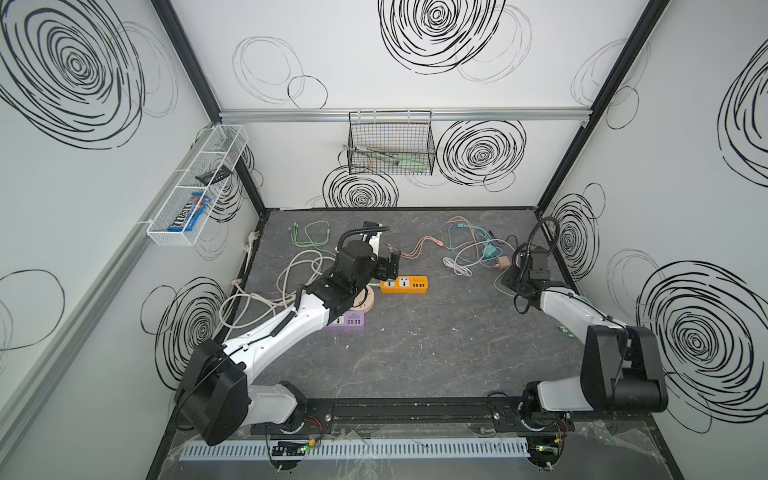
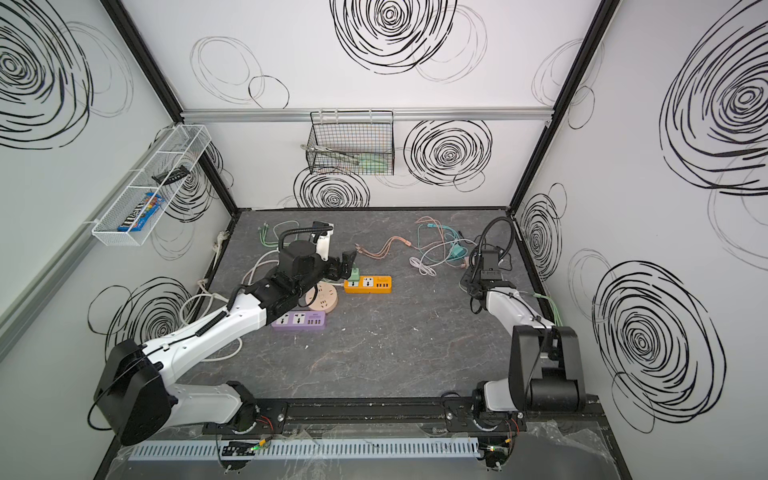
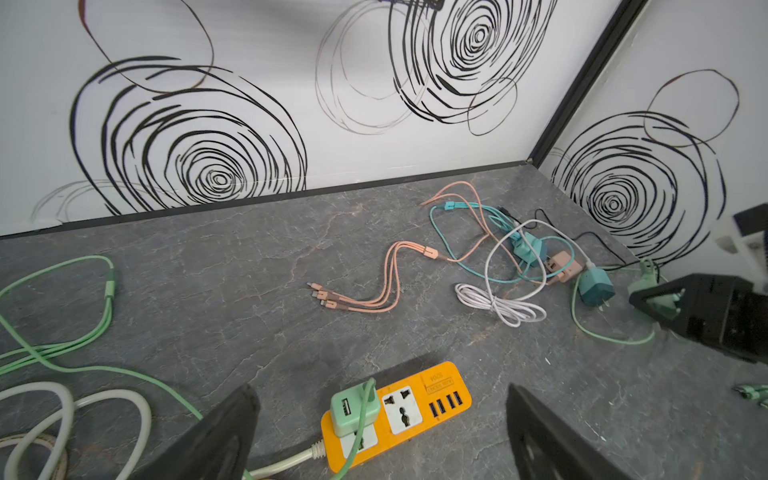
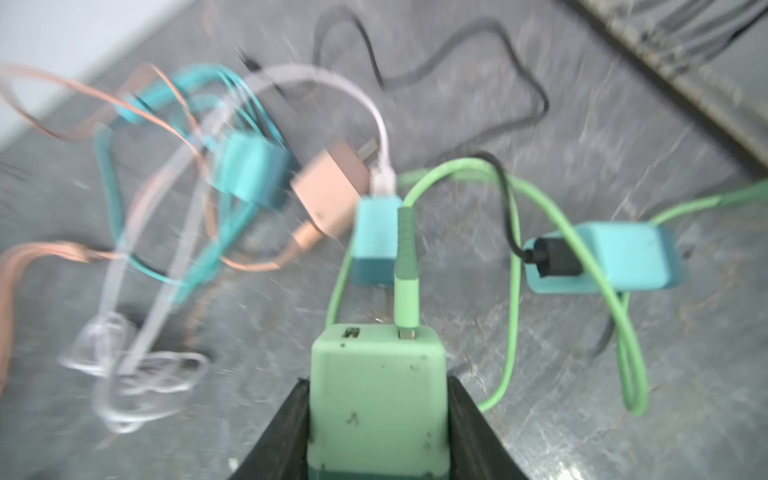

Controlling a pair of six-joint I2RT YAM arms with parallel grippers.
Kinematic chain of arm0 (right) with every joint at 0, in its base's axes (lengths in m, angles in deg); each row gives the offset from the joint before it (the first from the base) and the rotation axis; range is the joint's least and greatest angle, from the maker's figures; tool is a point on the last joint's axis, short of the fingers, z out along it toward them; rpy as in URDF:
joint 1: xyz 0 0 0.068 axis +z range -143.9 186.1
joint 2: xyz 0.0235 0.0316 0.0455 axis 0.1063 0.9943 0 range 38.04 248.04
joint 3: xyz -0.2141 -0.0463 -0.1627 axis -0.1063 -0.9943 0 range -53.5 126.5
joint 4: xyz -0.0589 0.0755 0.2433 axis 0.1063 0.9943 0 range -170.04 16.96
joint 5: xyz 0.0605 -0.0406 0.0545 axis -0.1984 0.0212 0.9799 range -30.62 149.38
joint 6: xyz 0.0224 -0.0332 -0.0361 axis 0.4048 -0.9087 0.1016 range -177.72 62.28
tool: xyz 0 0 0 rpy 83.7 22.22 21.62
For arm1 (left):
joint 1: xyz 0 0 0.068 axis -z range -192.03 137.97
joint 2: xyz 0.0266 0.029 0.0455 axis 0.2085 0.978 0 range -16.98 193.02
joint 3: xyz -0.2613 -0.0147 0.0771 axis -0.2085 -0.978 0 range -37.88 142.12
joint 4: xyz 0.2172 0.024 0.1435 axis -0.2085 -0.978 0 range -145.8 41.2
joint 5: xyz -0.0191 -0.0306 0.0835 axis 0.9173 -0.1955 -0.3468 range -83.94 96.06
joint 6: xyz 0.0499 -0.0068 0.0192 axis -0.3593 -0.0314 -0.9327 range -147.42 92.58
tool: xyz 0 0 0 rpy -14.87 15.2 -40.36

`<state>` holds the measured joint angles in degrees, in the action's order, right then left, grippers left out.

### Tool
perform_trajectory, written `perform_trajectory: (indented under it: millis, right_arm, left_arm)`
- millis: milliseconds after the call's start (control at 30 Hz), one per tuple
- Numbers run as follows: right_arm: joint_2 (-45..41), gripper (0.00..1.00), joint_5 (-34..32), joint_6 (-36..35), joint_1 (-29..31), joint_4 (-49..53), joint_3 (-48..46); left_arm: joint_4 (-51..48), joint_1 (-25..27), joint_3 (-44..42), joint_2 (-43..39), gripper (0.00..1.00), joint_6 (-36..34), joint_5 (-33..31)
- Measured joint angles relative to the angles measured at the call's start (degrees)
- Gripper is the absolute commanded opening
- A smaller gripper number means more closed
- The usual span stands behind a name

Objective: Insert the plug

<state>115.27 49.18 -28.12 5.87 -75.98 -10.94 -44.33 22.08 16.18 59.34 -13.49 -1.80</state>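
My right gripper [image 4: 378,380] is shut on a light green plug [image 4: 378,399], a cube-shaped charger with a green cable in its USB port. Its black fingers press against both sides of the plug. It sits low near the right wall in both top views [image 1: 509,282] [image 2: 467,282]. My left gripper [image 3: 379,390] hangs open over an orange power strip [image 3: 436,399], holding nothing. Another green plug [image 3: 353,409] sits in that strip's end socket, and the socket beside it is free. The strip lies mid-table [image 1: 404,284].
A tangle of cables with teal chargers [image 4: 376,241] and a pink charger [image 4: 332,183] lies just beyond the right gripper. A purple strip [image 2: 298,320], a round beige strip [image 2: 321,300] and looped white cords [image 1: 266,299] lie under the left arm.
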Motion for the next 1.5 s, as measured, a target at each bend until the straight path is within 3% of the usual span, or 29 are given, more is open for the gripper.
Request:
perform_trajectory:
  millis: [133, 433, 933, 1267, 1500]
  right_arm:
    - [-6.9, 0.43, 1.6, -3.4, 0.0, -3.1, 0.0]
    - [-18.0, 0.43, 12.9, -14.5, 1.6, -15.4, -2.7]
    - [-20.0, 0.45, 17.7, -45.1, 23.6, -20.2, -5.8]
    - [-17.1, 0.48, 18.3, -58.0, 31.2, -20.3, -5.8]
    - [-16.7, 0.49, 18.5, -63.5, 33.6, -20.7, -5.8]
  left_arm:
    - [-0.2, 0.0, 0.1, 0.3, 0.96, -0.6, 3.7]
    - [-3.2, -0.5, 6.6, 4.0, 0.96, -0.6, 13.3]
    - [-13.2, -2.3, 20.8, 9.9, 0.99, -1.7, 37.8]
    - [-23.8, -2.3, 28.3, 14.9, 0.8, -5.4, 45.9]
    - [-26.8, -2.0, 30.1, 18.4, 0.67, -5.3, 50.0]
